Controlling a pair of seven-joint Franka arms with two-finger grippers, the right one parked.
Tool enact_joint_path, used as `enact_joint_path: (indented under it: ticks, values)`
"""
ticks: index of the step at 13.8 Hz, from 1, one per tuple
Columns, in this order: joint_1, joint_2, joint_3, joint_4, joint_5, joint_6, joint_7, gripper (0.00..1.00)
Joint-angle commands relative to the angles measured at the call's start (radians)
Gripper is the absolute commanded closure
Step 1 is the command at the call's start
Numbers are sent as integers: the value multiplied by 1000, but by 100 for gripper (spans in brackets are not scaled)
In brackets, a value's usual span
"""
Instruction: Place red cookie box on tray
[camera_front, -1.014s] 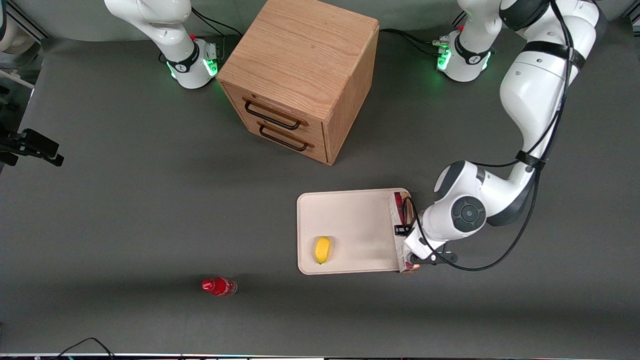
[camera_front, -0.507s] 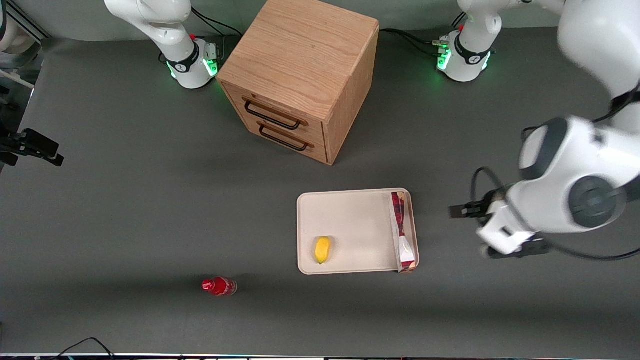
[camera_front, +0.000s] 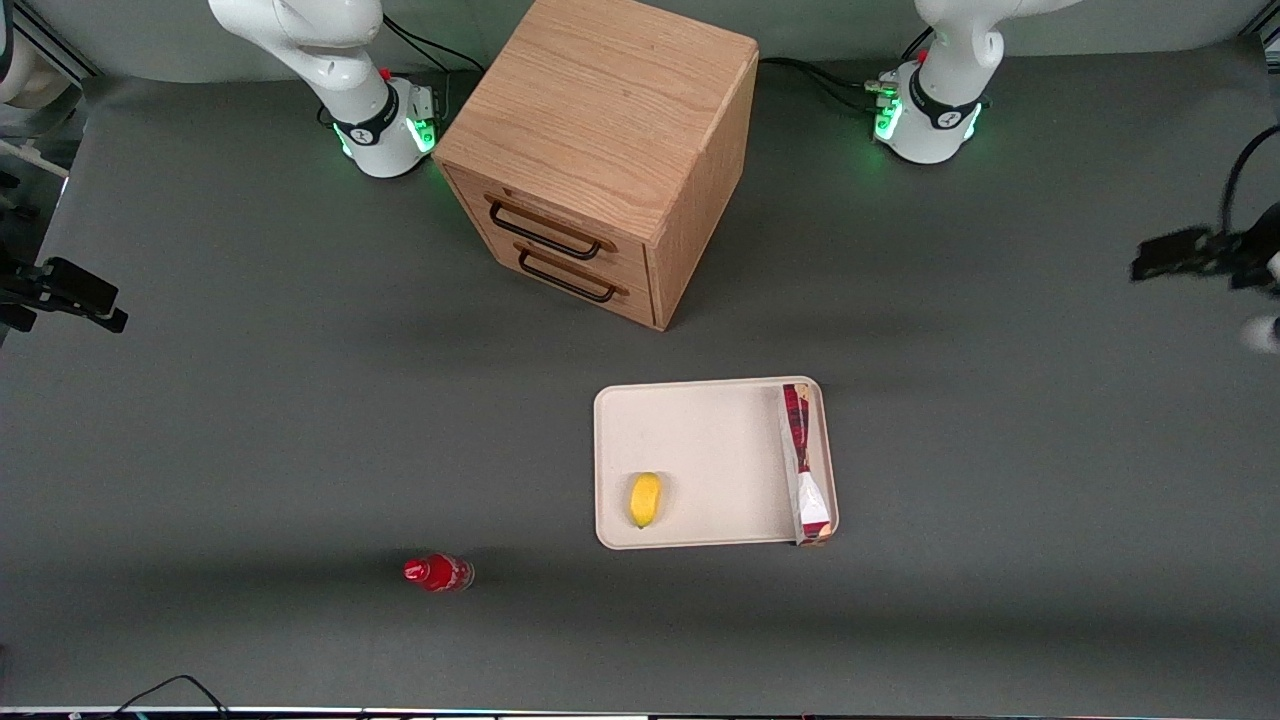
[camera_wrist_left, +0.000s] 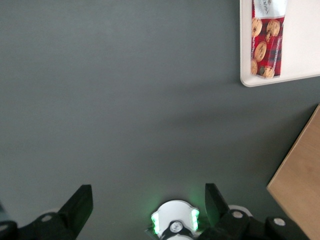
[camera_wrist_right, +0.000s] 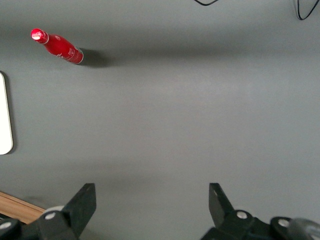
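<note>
Gripper spread, above table; box on tray.

Red cookie box: printed carton, slightly glossy, red patterned face with cookie pictures.
Tray: smooth cream-white plastic, matt, low rim.
Table: dark grey matt covering, even and non-reflective.
Drawer cabinet: light wood with visible grain, satin finish; dark metal handles.
Lemon: yellow, smooth, faint sheen.
Red bottle: glossy red plastic.
Gripper: black matt plastic fingers, at the working arm's end of the table.
</note>
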Motion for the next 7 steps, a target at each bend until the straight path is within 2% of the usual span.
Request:
enact_joint_path:
  ticks: [1,3,5,7]
  values:
    - [-10,-258,42,-330,-16,98,63,0]
    - [-18,-372,44,-464,-16,153,62,0]
    - [-76,-358,48,-445,-14,152,51,0]
    - [-125,-305,105,-375,-16,144,63,0]
